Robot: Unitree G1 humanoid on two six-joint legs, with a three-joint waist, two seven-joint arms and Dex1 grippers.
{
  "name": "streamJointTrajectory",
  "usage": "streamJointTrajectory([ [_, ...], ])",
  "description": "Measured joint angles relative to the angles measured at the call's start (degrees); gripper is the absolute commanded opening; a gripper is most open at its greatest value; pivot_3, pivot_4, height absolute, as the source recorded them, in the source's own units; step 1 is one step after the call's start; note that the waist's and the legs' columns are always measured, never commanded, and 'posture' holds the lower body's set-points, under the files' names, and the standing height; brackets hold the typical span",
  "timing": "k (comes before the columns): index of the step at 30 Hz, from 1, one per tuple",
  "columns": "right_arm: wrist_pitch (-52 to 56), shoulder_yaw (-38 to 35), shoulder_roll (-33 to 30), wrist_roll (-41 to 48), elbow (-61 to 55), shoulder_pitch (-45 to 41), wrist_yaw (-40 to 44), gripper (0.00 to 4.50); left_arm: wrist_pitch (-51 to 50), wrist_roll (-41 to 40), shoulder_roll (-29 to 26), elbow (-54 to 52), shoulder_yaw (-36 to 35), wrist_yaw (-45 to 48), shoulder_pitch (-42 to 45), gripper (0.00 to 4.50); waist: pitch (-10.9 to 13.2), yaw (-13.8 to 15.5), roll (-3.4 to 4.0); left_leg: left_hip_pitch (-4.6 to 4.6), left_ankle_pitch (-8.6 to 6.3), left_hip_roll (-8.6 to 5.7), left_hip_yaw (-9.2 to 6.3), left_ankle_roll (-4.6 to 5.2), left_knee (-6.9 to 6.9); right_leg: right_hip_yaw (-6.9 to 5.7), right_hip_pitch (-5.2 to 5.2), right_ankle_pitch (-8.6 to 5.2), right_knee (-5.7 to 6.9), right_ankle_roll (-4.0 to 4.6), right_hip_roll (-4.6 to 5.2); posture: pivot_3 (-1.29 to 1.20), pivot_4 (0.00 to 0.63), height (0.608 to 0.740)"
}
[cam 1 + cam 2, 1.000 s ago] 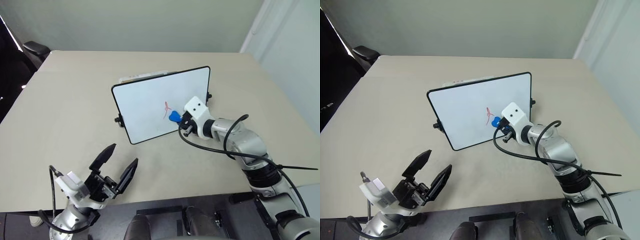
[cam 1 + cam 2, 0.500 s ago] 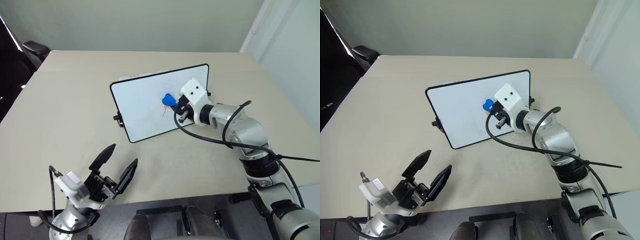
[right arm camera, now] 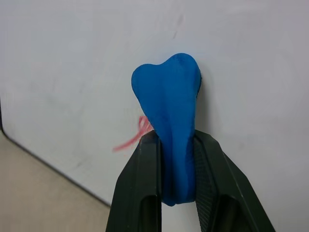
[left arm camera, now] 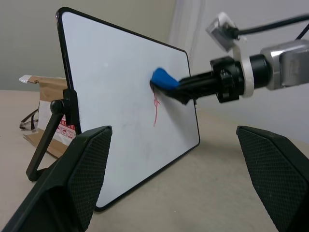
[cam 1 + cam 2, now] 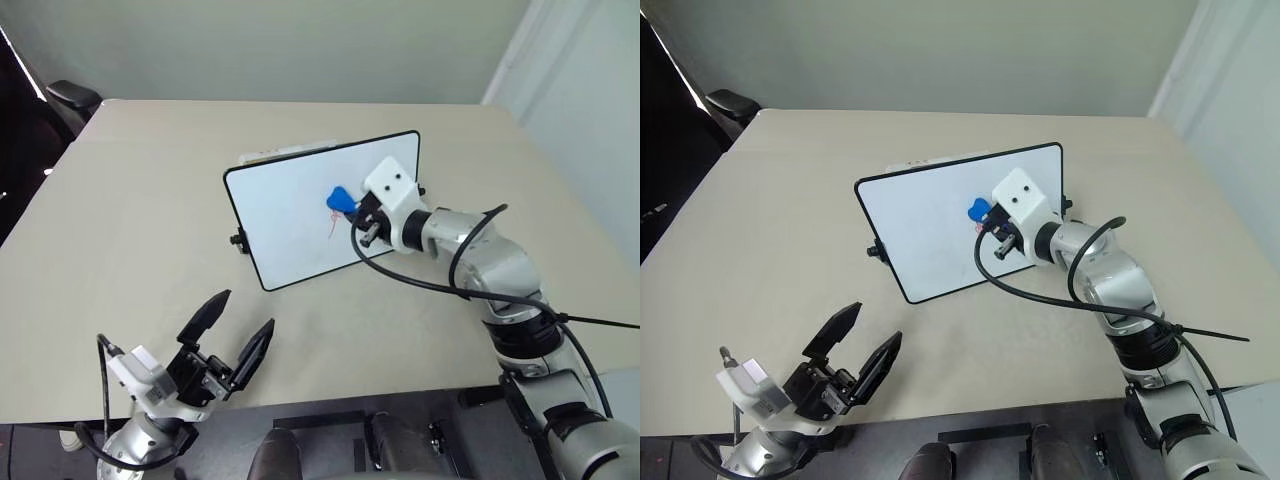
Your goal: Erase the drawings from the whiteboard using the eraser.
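The right gripper (image 3: 176, 145) pinches the eraser (image 3: 170, 125) against the board (image 5: 290, 215), a little right of its middle; the red marks (image 4: 156, 104) lie just below, maybe touching; left gripper (image 5: 228, 335) gapes wide, far off.

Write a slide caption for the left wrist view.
Right gripper presses a blue eraser against the standing whiteboard, above red marker drawings.

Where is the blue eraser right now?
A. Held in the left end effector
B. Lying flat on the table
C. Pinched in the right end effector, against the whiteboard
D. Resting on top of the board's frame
C: the right end effector pinches the eraser against the whiteboard.
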State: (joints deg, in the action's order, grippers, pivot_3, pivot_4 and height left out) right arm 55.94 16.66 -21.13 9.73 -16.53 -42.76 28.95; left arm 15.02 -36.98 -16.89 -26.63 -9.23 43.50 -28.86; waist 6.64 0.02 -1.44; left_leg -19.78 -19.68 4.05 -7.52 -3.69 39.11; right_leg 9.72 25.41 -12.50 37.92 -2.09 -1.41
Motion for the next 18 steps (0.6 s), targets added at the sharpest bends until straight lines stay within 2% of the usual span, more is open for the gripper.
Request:
streamJointTrajectory([
  [18, 2.6, 4.4, -1.8, -1.0, 2.0, 3.5, 0.8, 0.49, 0.1, 0.1, 0.0, -0.5, 0.1, 0.2, -0.8, 4.50, 0.0, 0.0, -0.02, 0.03, 0.09, 0.00, -0.01, -0.14, 0.00, 0.00, -0.03, 0.05, 0.02, 0.03, -0.01, 0.00, 0.150, 0.740],
])
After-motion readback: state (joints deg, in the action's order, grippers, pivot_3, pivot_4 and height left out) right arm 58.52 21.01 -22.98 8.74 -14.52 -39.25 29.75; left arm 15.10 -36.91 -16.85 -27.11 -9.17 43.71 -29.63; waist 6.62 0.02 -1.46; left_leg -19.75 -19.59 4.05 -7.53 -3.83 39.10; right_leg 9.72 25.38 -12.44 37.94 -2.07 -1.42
